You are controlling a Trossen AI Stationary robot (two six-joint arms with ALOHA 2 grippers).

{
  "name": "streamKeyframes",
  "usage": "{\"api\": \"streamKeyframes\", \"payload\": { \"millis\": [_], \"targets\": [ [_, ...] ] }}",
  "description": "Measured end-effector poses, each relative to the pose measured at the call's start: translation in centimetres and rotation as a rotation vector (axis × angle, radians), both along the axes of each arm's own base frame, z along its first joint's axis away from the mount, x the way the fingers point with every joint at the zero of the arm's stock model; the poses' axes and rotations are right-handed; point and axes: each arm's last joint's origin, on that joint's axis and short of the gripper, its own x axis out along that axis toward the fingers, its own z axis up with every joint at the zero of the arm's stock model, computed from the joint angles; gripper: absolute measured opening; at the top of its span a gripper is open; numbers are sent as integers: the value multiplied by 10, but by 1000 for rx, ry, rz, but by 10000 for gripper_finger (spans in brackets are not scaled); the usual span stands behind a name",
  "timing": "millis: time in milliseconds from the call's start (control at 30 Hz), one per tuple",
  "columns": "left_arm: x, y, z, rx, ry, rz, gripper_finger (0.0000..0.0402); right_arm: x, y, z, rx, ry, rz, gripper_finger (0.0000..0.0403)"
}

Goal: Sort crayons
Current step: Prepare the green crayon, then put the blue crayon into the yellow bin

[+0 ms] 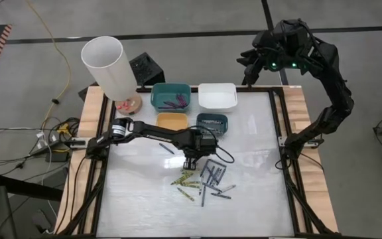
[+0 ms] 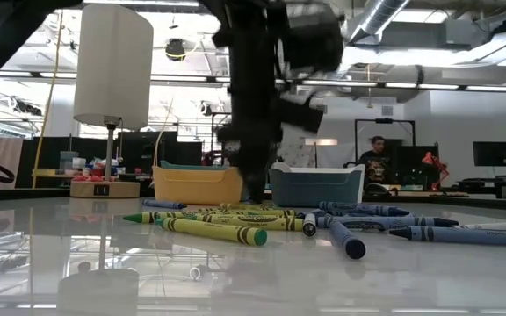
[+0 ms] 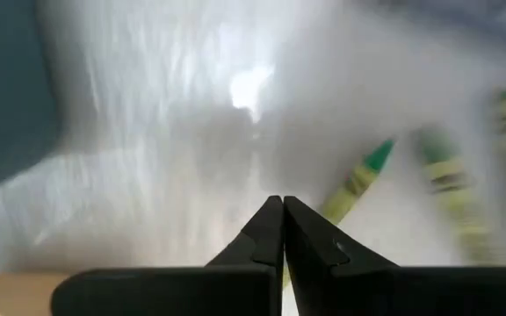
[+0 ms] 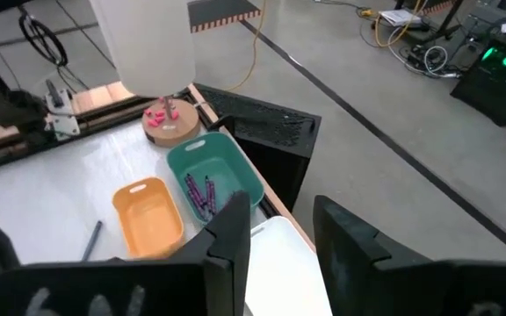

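Note:
The crayons (image 1: 203,180) lie loose in a heap on the white table, right of middle: yellow-green ones (image 2: 213,230) to the left, blue and grey ones (image 2: 345,237) to the right. One grey crayon (image 1: 166,149) lies apart. My left gripper (image 1: 190,159) hangs over the table just beyond the heap's far left side. Its fingertips (image 3: 282,206) are shut with nothing between them, and yellow-green crayons (image 3: 358,180) lie beside them. My right gripper (image 1: 254,63) waits open beyond the table's far right corner, and its own view shows it too (image 4: 279,224).
Four small bins stand at the table's far side: teal (image 1: 171,96) with purple crayons inside, white (image 1: 217,96), orange (image 1: 171,121) and dark blue (image 1: 212,123). A lamp with a white shade (image 1: 108,66) stands at the far left corner. A person (image 2: 378,162) sits in the room behind.

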Motion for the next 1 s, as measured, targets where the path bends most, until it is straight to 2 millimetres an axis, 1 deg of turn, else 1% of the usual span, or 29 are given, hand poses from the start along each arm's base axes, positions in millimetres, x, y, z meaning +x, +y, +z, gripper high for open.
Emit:
{"api": "streamKeyframes", "payload": {
  "millis": [167, 267, 367, 433, 500, 567, 633, 733, 800, 867, 933, 1000],
  "targets": [
    [-8, 4, 48, -27, -144, 38, 0, -2, 2, -6, 39, 59, 26, 120],
    [-20, 6, 86, -37, -241, 63, 0, -4, 6, -12, 112, 100, 77, 120],
    [-38, 6, 131, -53, -363, 68, 0, -2, 15, -18, 165, 146, 121, 120],
    [-52, 5, 157, -73, -452, 30, 0, 0, 22, -22, 182, 180, 155, 120],
    [-69, 1, 175, -111, -531, -18, 0, 2, 29, -25, 185, 194, 191, 120],
    [-87, -3, 186, -148, -622, -47, 0, 4, 36, -30, 188, 209, 228, 120],
    [-105, -9, 188, -183, -708, -47, 0, 6, 43, -36, 193, 228, 267, 120],
    [-132, -20, 179, -231, -820, -3, 0, 12, 53, -50, 210, 257, 315, 120],
    [-148, -30, 167, -243, -875, 36, 0, 17, 60, -60, 209, 264, 332, 120],
    [-161, -40, 153, -228, -890, 65, 0, 21, 66, -73, 207, 270, 363, 120],
    [-171, -47, 137, -201, -861, 80, 0, 26, 70, -88, 206, 264, 385, 120],
    [-174, -53, 124, -177, -828, 76, 1, 31, 73, -103, 212, 258, 399, 120]
  ]
}}
